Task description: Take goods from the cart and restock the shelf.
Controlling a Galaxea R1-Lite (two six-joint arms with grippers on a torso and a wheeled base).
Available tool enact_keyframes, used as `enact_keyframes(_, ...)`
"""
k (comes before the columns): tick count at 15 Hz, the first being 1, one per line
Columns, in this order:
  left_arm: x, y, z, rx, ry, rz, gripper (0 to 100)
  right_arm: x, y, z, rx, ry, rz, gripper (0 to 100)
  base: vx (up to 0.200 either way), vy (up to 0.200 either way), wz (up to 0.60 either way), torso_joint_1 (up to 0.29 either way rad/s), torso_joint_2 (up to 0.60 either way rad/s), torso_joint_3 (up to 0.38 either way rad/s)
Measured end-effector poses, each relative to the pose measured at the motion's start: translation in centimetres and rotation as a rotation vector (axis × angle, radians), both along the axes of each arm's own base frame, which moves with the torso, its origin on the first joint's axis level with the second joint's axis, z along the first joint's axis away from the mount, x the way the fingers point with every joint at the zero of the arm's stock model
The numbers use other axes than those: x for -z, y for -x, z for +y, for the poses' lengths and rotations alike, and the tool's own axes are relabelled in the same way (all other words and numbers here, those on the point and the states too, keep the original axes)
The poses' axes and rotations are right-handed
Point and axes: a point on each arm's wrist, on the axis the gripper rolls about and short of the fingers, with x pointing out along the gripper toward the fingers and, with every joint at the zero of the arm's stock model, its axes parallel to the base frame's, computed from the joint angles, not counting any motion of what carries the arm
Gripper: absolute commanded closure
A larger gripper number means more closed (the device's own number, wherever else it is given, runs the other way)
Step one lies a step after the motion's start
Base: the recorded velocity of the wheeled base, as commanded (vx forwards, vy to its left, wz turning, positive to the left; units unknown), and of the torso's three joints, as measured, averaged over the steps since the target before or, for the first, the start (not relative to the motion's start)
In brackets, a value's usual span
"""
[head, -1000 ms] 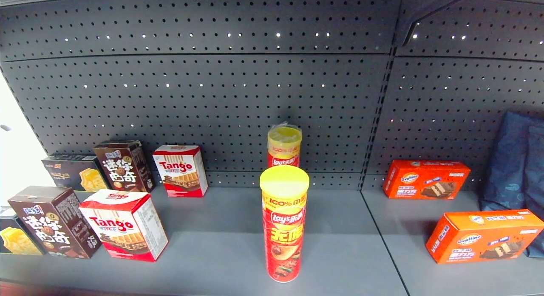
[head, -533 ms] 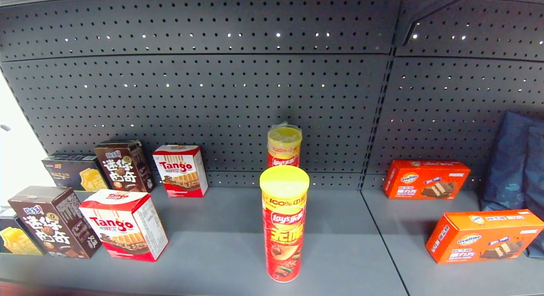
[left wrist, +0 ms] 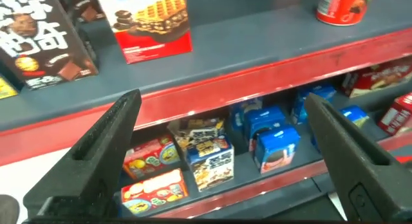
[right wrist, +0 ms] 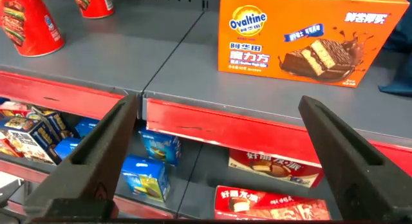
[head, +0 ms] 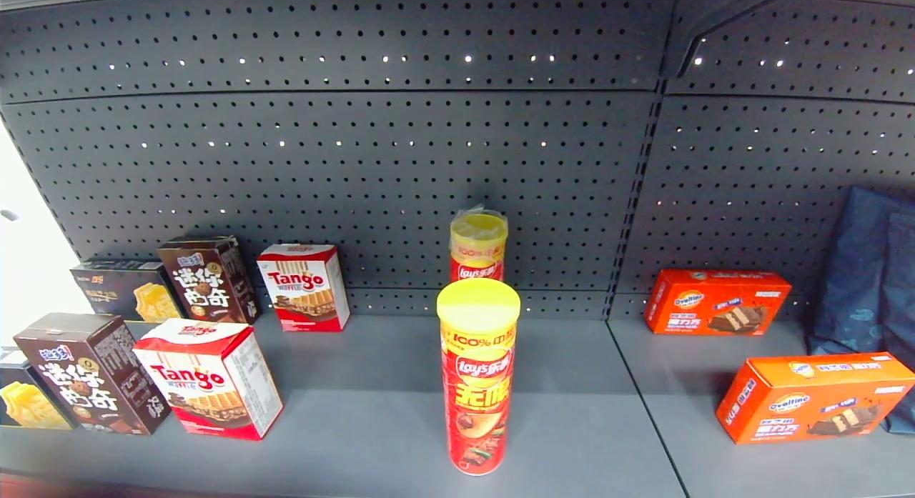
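On shelf (head: 372,412), far left front: waffle box (head: 21,404), partly cut off, just beside front dark box (head: 89,373), then front red-white box (head: 211,387) close alongside. Behind these, by pegboard (head: 357,162): rear waffle box (head: 125,291), rear dark box (head: 209,279), rear red-white box (head: 304,287), all upright. Mid-shelf: front can (head: 477,376) upright near the shelf edge, rear can (head: 478,245) straight behind it at the pegboard, the two apart. Right section: rear orange box (head: 715,301) lying long side down near the back, front orange box (head: 811,396) further forward and right, blue bag (head: 868,269) at far right against the back. Left gripper (left wrist: 222,102): spread wide, grips nothing, level with the red shelf edge, facing lower shelf (left wrist: 212,205) with small blue boxes (left wrist: 273,143) and mixed packs. Right gripper (right wrist: 217,105): also spread wide, grips nothing, at the red edge below the front orange box, red boxes (right wrist: 273,166) on the level beneath.
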Motion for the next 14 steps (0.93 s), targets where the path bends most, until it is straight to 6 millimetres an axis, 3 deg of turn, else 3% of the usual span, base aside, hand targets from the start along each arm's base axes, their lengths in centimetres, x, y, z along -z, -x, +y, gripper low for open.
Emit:
enact_keyframes(5,0.0,-0.1,-0.3,0.091,0.030,-0.010,0,0.0,0.0,0.0,0.000,0.000,0.000,0,0.000,0.000,0.00,0.000,0.00,0.000)
enact_keyframes(9,0.2,-1.3,-0.6,0.059,0.077,-0.194,0,0.0,0.0,0.0,0.000,0.000,0.000,0,0.000,0.000,0.00,0.000,0.00,0.000)
enact_keyframes(14,1.1,-1.7,-0.7,0.021,0.065,-0.159,0,0.0,0.0,0.0,0.000,0.000,0.001,0,0.000,0.000,0.00,0.000,0.00,0.000)
